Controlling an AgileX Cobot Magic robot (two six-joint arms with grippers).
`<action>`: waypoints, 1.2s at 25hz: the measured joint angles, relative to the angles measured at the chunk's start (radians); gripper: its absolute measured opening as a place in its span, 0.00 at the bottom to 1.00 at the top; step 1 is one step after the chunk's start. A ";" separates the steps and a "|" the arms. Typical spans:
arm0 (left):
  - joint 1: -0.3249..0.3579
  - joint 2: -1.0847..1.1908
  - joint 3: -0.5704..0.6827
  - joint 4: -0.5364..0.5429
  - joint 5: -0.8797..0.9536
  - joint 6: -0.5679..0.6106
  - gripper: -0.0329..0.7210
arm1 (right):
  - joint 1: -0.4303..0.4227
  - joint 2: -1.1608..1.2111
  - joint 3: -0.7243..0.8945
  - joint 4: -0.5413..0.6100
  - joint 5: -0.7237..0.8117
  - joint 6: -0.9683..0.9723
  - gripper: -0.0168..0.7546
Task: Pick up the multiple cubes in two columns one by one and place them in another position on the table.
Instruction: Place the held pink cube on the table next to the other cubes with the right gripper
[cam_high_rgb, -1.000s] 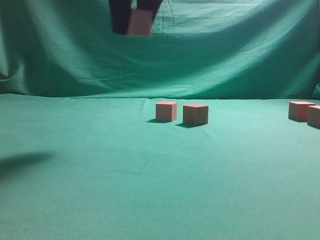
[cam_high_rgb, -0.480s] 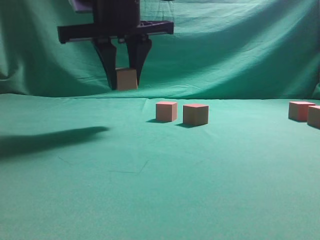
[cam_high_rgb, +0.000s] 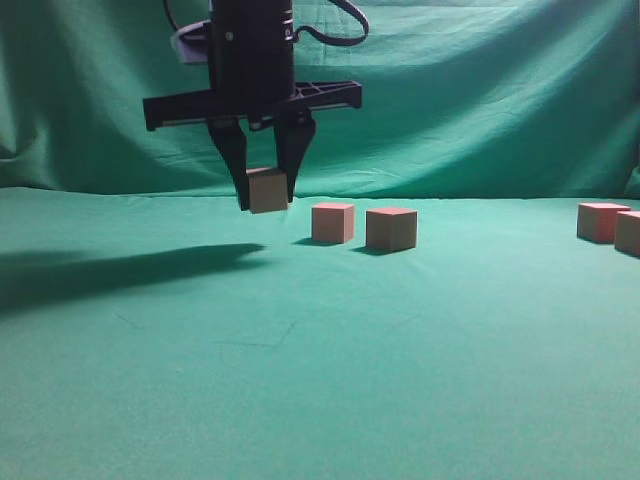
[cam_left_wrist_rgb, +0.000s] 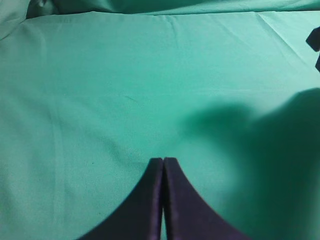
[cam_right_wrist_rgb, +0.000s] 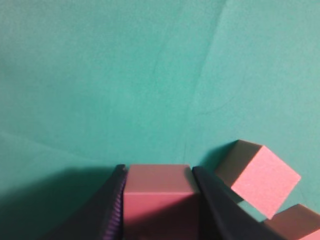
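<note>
My right gripper (cam_high_rgb: 267, 203) is shut on a salmon-pink cube (cam_high_rgb: 268, 189) and holds it slightly above the green table (cam_high_rgb: 300, 350), left of centre. Two more cubes (cam_high_rgb: 333, 222) (cam_high_rgb: 391, 228) stand on the table just to its right. In the right wrist view the held cube (cam_right_wrist_rgb: 157, 200) sits between the jaws (cam_right_wrist_rgb: 157, 172), with a neighbouring cube (cam_right_wrist_rgb: 260, 177) and part of another (cam_right_wrist_rgb: 297, 225) at the lower right. My left gripper (cam_left_wrist_rgb: 163, 161) is shut and empty over bare cloth; the exterior view does not show it.
Two further cubes (cam_high_rgb: 601, 221) (cam_high_rgb: 629, 232) stand at the right edge of the exterior view. A draped green backdrop (cam_high_rgb: 480, 100) hangs behind the table. The arm's shadow (cam_high_rgb: 120, 270) lies on the cloth at the left.
My right gripper has come down with the cube from the top of the view to just above the table, drifting slightly right. Its shadow has lengthened across the cloth.
</note>
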 joint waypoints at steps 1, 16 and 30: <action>0.000 0.000 0.000 0.000 0.000 0.000 0.04 | 0.000 0.004 0.000 -0.003 0.000 0.010 0.36; 0.000 0.000 0.000 0.000 0.000 0.000 0.04 | -0.006 0.057 -0.002 -0.022 -0.029 0.023 0.36; 0.000 0.000 0.000 0.000 0.000 0.000 0.04 | -0.006 0.058 -0.002 -0.022 -0.034 -0.001 0.48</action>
